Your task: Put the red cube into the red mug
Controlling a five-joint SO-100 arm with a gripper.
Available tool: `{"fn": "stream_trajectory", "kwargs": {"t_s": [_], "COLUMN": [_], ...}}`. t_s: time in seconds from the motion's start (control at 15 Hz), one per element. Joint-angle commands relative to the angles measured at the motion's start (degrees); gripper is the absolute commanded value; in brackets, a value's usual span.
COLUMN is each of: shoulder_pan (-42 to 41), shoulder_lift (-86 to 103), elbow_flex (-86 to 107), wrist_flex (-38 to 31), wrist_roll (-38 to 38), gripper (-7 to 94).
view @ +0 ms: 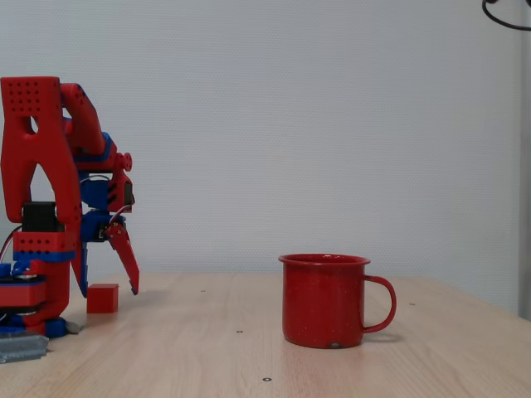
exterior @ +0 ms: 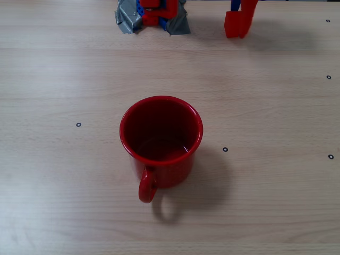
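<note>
Step in hand, as I judge it: closing on the red cube for the pick. To do it well, the fingers should straddle the cube square to two opposite flat faces, low enough to grip near its middle, then squeeze before any lift; a skewed bite would likely twist it out.

Landmark: red mug, upright on the wooden table, handle toward the camera in the overhead fixed view. Cube sits on the table well apart from the mug, close beside the arm's base.

Gripper: fingers spread moderately, pointing down, one either side of the cube. Contact with the cube cannot be told; cube rests on the table, so nothing is lifted.
</note>
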Motion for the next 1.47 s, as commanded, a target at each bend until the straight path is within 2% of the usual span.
{"fn": "stream_trajectory", "kwargs": {"t_s": [0.0, 0.13, 0.2, 0.27, 0.47, 0.67, 0.93, 1.2, 1.4], "shoulder_pan": [1.0, 1.7, 2.2, 2.4, 5.3, 10.1, 20.9, 35.9, 47.0], "shoulder_lift": [2.0, 2.0, 2.0, 2.3, 2.8, 5.8, 12.0, 15.4, 13.4], "elbow_flex": [-4.3, -4.4, -4.6, -4.6, -4.6, -5.4, -5.4, -10.6, -18.8], "wrist_flex": [0.7, 0.3, -0.1, -0.3, -0.3, -0.3, 3.3, 4.7, -3.2], "wrist_roll": [1.0, 1.6, 1.7, 2.2, 2.8, -0.4, -13.6, -31.0, -46.2], "gripper": [21, 11, 3, 0, 0, 0, 0, 0, 0]}}
